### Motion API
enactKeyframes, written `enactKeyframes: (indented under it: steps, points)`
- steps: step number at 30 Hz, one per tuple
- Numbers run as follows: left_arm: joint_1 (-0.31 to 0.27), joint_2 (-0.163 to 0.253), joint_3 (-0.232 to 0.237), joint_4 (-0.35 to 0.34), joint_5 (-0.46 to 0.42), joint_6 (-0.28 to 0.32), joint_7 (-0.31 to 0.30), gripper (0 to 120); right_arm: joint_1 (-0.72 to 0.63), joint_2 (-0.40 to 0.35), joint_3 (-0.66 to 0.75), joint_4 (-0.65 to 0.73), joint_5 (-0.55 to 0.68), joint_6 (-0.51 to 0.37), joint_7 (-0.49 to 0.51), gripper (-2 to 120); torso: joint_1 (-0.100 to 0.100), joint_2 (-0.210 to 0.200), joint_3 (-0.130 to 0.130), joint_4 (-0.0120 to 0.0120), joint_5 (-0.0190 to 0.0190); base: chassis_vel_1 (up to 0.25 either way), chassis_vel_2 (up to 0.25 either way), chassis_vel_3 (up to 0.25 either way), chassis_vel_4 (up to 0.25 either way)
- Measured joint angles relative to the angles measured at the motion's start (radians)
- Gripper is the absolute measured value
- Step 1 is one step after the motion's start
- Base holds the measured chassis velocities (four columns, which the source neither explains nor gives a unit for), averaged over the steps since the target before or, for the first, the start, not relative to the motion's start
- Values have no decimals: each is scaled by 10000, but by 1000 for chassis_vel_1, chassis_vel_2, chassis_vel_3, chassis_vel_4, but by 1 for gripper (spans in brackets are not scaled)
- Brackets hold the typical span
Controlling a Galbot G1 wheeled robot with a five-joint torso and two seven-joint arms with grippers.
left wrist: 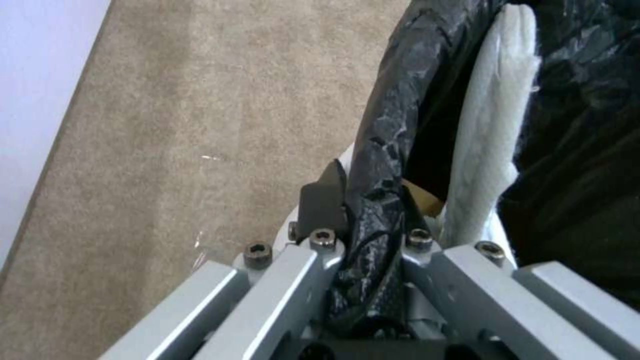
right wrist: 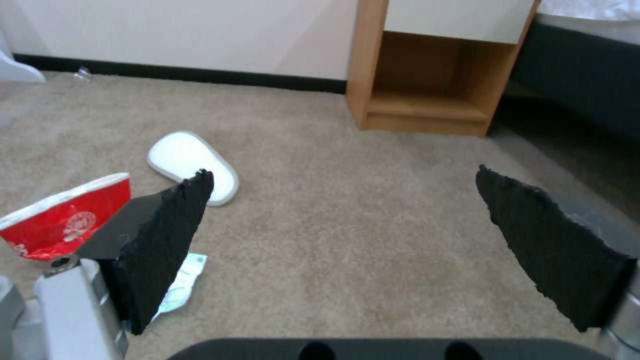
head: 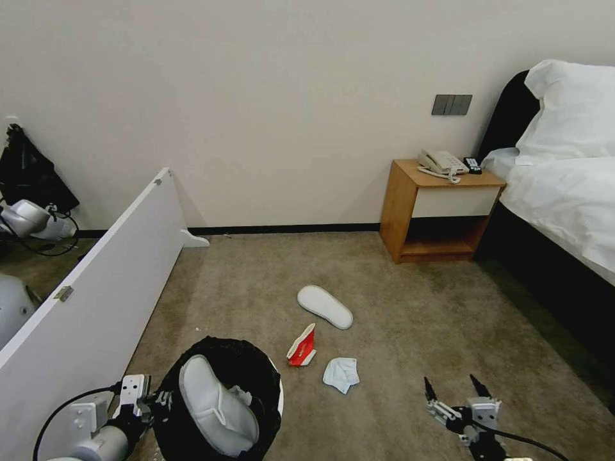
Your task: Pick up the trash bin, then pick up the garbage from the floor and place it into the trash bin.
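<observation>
The trash bin (head: 163,410), white with a black bag over its rim, is at the bottom left of the head view with a white slipper (head: 214,400) inside. My left gripper (head: 157,402) is shut on the bin's rim (left wrist: 383,165). On the carpet lie another white slipper (head: 325,307), a red-and-white carton (head: 302,346) and a white tissue (head: 341,374). My right gripper (head: 456,388) hovers open to the right of the tissue, nothing between its fingers. The right wrist view shows the slipper (right wrist: 190,165), carton (right wrist: 63,220) and tissue (right wrist: 181,280) beyond its left finger.
A long white board (head: 96,294) stands on edge along the left. A wooden nightstand (head: 439,211) with a phone sits against the far wall, next to a bed (head: 564,192) at the right. Open carpet lies between the litter and the bed.
</observation>
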Motion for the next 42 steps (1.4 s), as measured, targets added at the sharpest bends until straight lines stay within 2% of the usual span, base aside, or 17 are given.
enactKeyframes:
  steps: [4, 16, 25, 42]
  points:
    - [0, 47, -8, 39, -12, 0, -1, 3, 1, 171, 84, -254, -272, 446, -64, 100, 0, -1, 0, 0, 1, 0, 0, 0, 0]
    - [44, 111, 95, -202, -43, -11, -4, 3, -196, 718, -14, -154, -557, 738, 401, 100, 0, 0, 0, 1, 0, 0, 0, 0, 0]
    - [7, 69, 115, -309, -47, -12, -13, 3, -312, 758, -57, -253, -580, 1149, 143, 100, 0, 0, 0, 1, 1, 0, 0, 0, 0]
    - [12, 28, 103, -402, -42, -35, -13, 3, -449, 866, -29, -168, -654, 1264, 64, 100, 0, 0, 0, 0, 1, 0, 0, 0, 0]
